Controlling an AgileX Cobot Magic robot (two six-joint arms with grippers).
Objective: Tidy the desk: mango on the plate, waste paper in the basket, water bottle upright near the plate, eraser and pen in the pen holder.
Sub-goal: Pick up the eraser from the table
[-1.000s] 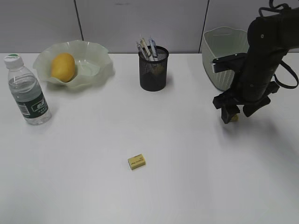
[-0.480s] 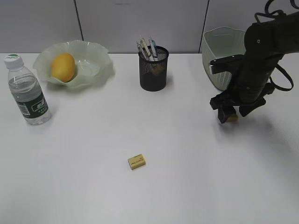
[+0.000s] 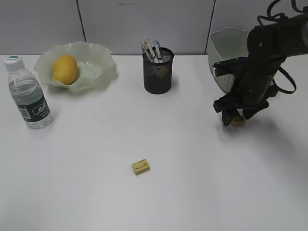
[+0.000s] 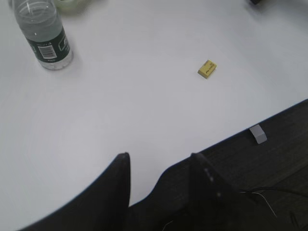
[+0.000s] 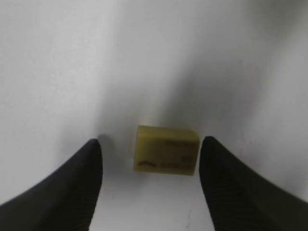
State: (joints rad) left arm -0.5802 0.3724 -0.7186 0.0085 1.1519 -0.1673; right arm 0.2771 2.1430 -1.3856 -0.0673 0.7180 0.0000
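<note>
My right gripper [image 5: 150,159] fingers spread, straddling an eraser [image 5: 166,150] on the desk [image 3: 192,168], not touching. Left gripper [image 4: 159,166] fingers apart, empty.

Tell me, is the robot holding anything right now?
No. The right gripper sits open around a yellow eraser without touching it; the left gripper is open and empty.

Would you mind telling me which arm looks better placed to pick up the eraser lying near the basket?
The right arm. Its right gripper hangs open with a finger on either side of that eraser, beside the basket. The left gripper sits back at the desk's near edge, far from it.
</note>
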